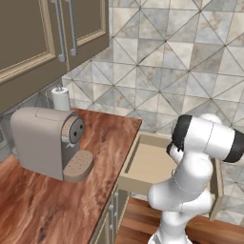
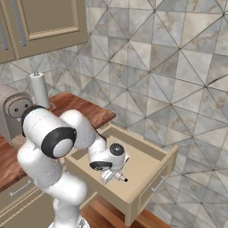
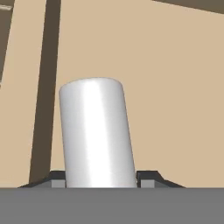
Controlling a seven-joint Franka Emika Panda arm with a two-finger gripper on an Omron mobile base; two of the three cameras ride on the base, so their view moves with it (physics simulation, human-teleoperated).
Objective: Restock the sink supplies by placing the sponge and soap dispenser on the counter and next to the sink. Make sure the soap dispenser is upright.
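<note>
Gripping a white soap dispenser (image 3: pixel 95 131) between tool (image 3: pixel 101 178) fingers, long axis pointing away.

reddish-brown wood grain runs across the counter (image 1: pixel 38 200), and on it sits a beige-grey coffee machine (image 1: pixel 45 140) with a white paper towel roll (image 1: pixel 60 99) behind. the open drawer (image 2: pixel 151 167) is plain light tan, the wall tiles (image 1: pixel 181 57) marbled grey and cream in triangles. between the dark fingertips (image 3: pixel 148 178), a glossy white-grey cylinder (image 3: pixel 96 133).
</note>
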